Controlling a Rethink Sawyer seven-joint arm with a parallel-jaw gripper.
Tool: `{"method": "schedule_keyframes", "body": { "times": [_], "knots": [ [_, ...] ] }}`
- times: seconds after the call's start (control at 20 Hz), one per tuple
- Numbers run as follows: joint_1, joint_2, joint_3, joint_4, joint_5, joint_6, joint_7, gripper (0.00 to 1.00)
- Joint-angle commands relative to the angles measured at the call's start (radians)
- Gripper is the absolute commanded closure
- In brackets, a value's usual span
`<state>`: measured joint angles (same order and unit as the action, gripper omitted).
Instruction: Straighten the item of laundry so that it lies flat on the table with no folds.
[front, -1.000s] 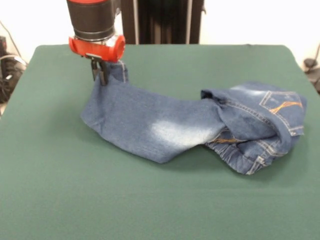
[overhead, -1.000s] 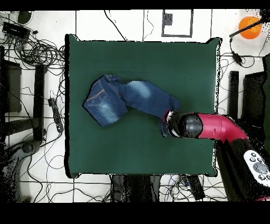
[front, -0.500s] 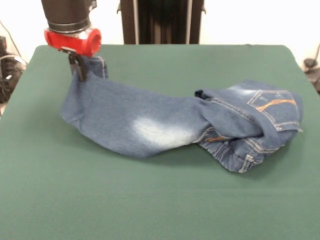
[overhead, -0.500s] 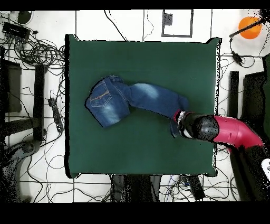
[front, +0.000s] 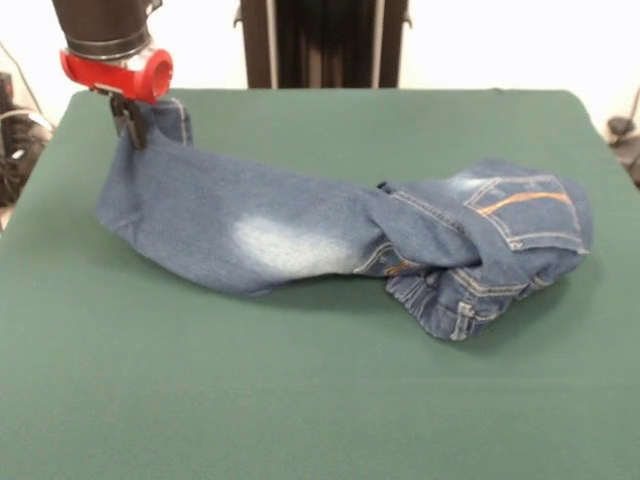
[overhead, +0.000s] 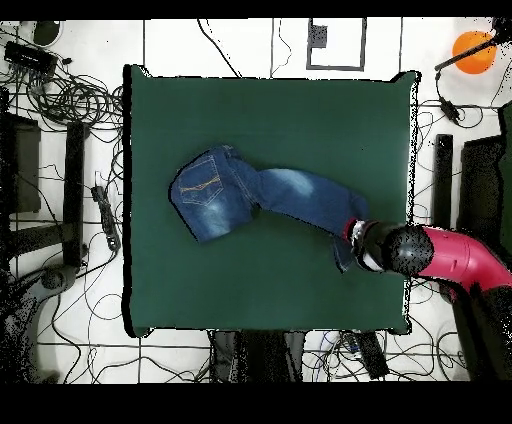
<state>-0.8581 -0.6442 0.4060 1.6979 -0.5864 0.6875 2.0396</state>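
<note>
Claw (front: 129, 128) looks pinched shut on the jeans (front: 300, 235) leg cuff near the table (front: 300, 400) corner; pull low, outward, until the bunched waist unfolds.

1 camera sits across the table (front: 330, 400) from me, low and fairly close, facing my pedestal, so my arm (front: 105, 35) drops in at its top left. The other hangs high above, looking straight down, my base off its right edge, taking in the whole table (overhead: 270, 110) and surrounding floor. Both share the tabletop.
</note>
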Motion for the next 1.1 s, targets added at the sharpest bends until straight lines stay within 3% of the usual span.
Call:
{"method": "schedule_keyframes", "body": {
  "times": [0.05, 0.35, 1.1],
  "knots": [
    [0.017, 0.011, 0.118, -0.023, -0.066, 0.141, -0.378, 1.0],
    [0.014, 0.005, 0.124, -0.011, -0.084, 0.133, -0.368, 1.0],
    [-0.014, -0.019, 0.14, -0.043, -0.1, 0.252, -0.479, 1.0]
  ]
}}
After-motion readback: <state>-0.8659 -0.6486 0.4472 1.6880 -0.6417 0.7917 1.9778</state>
